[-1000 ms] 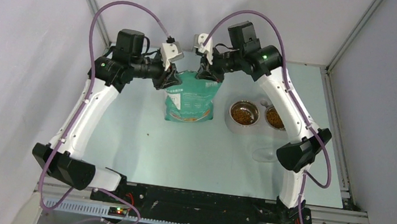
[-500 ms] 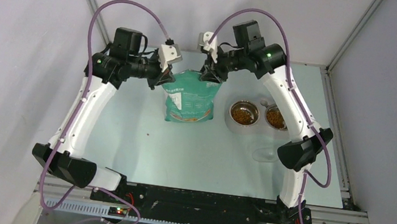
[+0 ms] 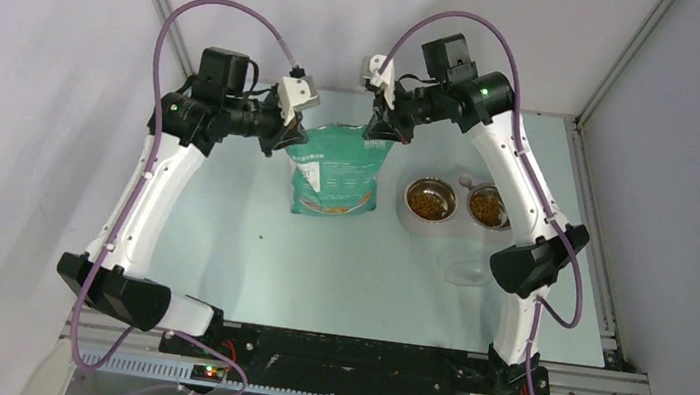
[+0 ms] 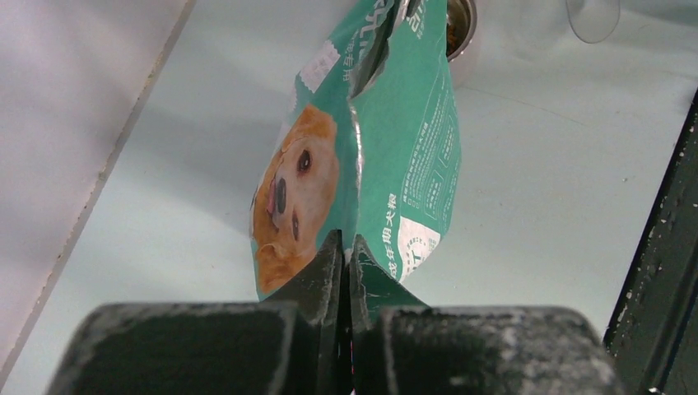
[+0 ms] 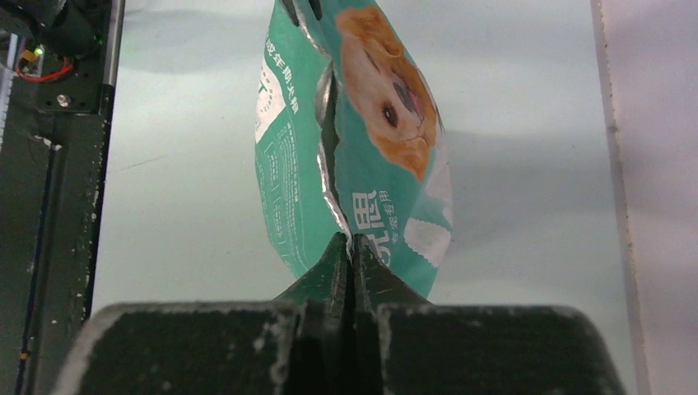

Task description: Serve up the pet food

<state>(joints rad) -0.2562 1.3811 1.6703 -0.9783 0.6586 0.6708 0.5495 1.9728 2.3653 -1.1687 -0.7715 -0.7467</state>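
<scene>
The pet food (image 3: 430,202) lies as brown kibble in two steel bowls (image 3: 408,213) right of the teal bag (image 3: 334,170), which stands upright at the table's back middle. My left gripper (image 3: 293,136) is shut on the bag's top left corner. In the left wrist view the left gripper (image 4: 346,243) pinches the bag (image 4: 403,140) edge between its fingertips. My right gripper (image 3: 380,131) is shut on the top right corner. Seen from the right wrist, the right gripper (image 5: 352,243) pinches the bag (image 5: 370,140) seam. The bag's mouth is a narrow slit.
A clear plastic scoop (image 3: 466,270) lies on the table in front of the bowls, near the right arm's elbow. The enclosure's back wall and side frame rails stand close behind both grippers. A black rail (image 4: 667,247) runs along the table's near edge.
The right gripper slid right along the bag's top edge and closed on its corner. The left gripper closed on the left corner. The bag's top is now drawn out between them.
</scene>
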